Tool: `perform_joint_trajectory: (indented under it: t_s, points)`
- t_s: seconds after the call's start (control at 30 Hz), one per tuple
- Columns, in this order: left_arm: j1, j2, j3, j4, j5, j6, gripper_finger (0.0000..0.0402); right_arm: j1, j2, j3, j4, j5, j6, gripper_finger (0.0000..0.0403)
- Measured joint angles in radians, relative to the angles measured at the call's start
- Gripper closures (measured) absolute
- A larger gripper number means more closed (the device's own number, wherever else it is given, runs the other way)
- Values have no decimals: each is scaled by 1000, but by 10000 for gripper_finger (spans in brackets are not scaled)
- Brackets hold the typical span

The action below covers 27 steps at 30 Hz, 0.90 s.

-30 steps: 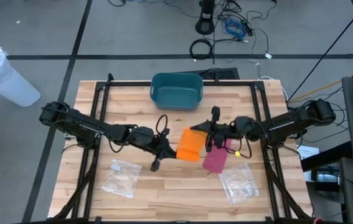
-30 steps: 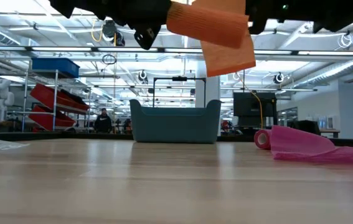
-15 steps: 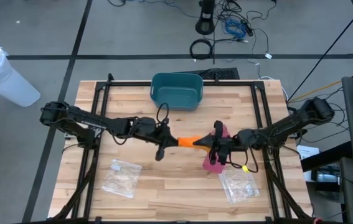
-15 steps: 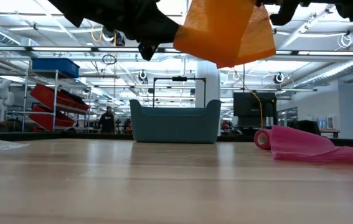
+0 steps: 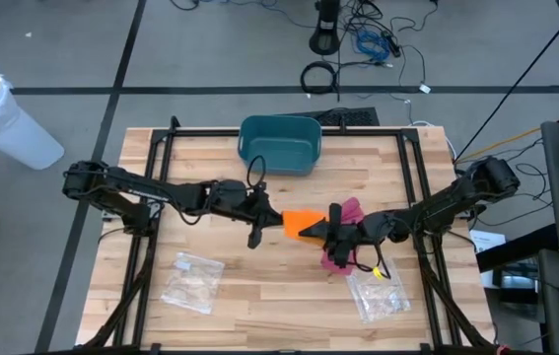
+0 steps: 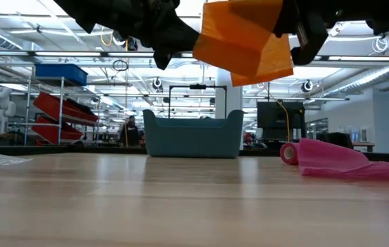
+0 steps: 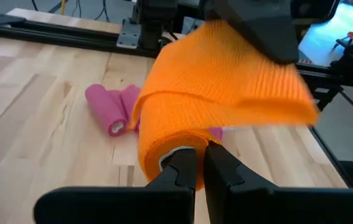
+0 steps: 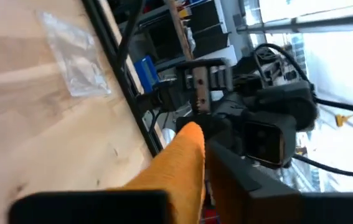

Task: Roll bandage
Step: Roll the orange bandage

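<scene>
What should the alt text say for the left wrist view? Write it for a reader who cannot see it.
The left gripper is shut on the rolled end of an orange bandage, whose loose strip runs up to the right gripper above. Behind it a pink bandage lies partly unrolled on the wooden table.

high: overhead, down | low: tabletop-level | wrists: close | shared: table (image 5: 210, 296)

Grey floor (image 5: 210, 49), red shelving (image 6: 60, 113), ceiling lights (image 6: 359, 72)

The orange bandage (image 7: 213, 93) is ribbed woven cloth; the table (image 5: 259, 306) is pale, smooth wood.
</scene>
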Motion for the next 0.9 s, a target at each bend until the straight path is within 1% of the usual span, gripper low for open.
perform_joint_trajectory:
  t_s: [0.17, 0.3, 0.4, 0.47, 0.57, 0.63, 0.7, 0.9]
  points:
    - [3, -45, 0, 2, -7, 27, 394, 0, 14, 0, 5, 4, -56, 262]
    - [5, -79, 0, 6, -8, 38, 394, 0, 15, 0, 11, 76, -131, 205]
    - [5, -92, 0, 6, -8, 74, 394, 7, 15, 0, 41, 135, -223, 174]
    - [5, -93, 0, 14, -9, 87, 394, 19, 15, 0, 77, 165, -288, 160]
    - [4, -93, 0, 30, -21, 91, 394, 37, 14, 0, 136, 190, -305, 150]
    - [-3, -93, 0, 32, -52, 121, 394, 50, 13, 0, 133, 200, -292, 148]
    - [-9, -93, 0, 38, -88, 160, 394, 55, 14, 0, 121, 203, -244, 147]
    - [-11, -93, 0, 113, -93, 237, 394, 32, 14, 0, 78, 215, 39, 147]
